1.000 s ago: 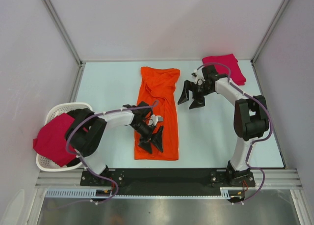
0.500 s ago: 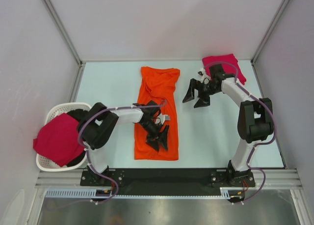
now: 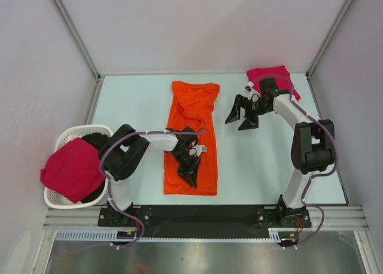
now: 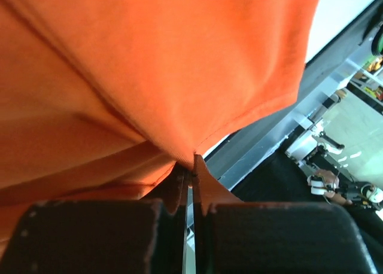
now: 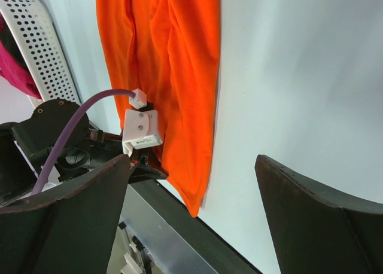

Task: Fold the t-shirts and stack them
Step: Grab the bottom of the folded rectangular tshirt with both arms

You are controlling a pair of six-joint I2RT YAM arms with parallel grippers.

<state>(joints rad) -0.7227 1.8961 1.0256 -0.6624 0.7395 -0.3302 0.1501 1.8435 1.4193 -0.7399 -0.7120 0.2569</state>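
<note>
On your far left, the white slatted basket (image 3: 60, 139) sits at the table's left edge. A crimson-pink t-shirt (image 3: 70, 169) is heaped in it and spills over the left rim.

Next comes your left gripper (image 3: 190, 169), low on the near half of the orange t-shirt (image 3: 197, 115). Its wrist camera shows the jaws pinched tight on a small fold of the orange cloth, which puckers up into them.

The orange t-shirt lies in the middle of the table (image 3: 137, 100), folded lengthwise into a long strip running from far to near, with its far end rumpled.

To the right of it, your right gripper (image 3: 241, 117) hangs above bare table just beside the shirt's far half. Its jaws are spread wide and hold nothing.

In the far right corner, a second crimson-pink t-shirt (image 3: 281, 79) lies folded flat, and the right arm (image 3: 299, 115) reaches across its near edge.
</note>
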